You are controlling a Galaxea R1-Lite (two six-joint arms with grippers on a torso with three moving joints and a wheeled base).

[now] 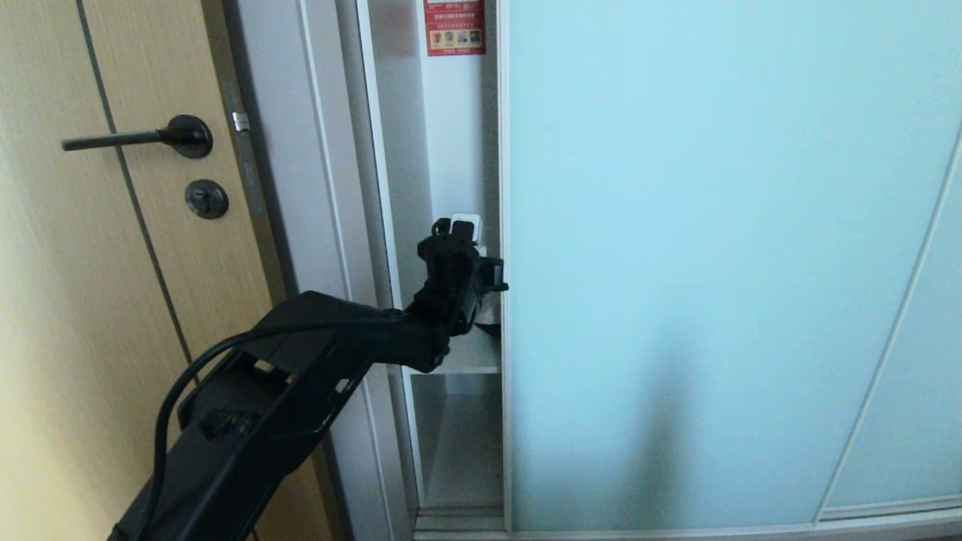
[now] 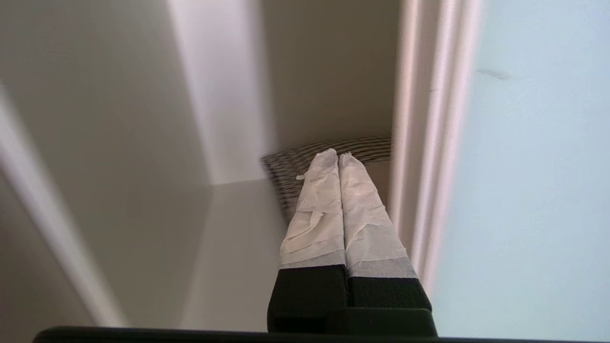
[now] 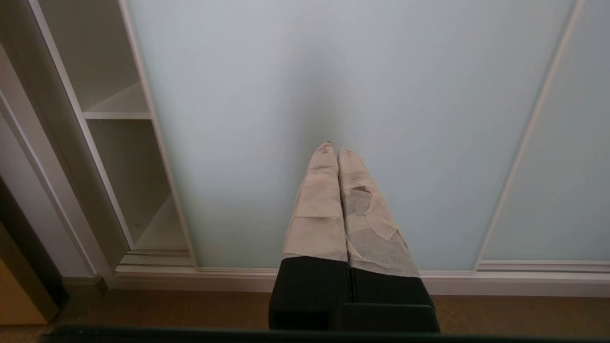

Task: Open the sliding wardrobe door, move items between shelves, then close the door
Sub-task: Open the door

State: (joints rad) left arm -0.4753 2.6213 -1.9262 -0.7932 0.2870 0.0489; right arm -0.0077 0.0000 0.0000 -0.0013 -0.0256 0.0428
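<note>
The sliding wardrobe door (image 1: 714, 263) is a pale aqua frosted panel, slid aside just enough to leave a narrow gap at its left edge. My left gripper (image 1: 466, 225) reaches into that gap above a white shelf (image 1: 458, 362), close beside the door's frame. In the left wrist view it (image 2: 338, 153) is shut and empty, its taped fingertips near a dark ribbed knit piece (image 2: 286, 164) of the items lying on the shelf (image 2: 228, 238). The rest of the items is hidden behind the door (image 2: 524, 166). My right gripper (image 3: 337, 148) hangs shut and empty, low before the door (image 3: 333, 71).
A light wooden door with a black lever handle (image 1: 128, 139) stands left of the wardrobe. A red label (image 1: 455, 26) is stuck high inside the compartment. A second frosted panel (image 1: 924, 376) lies at the far right. Two shelves (image 3: 116, 114) and brown floor (image 3: 143, 309) show low down.
</note>
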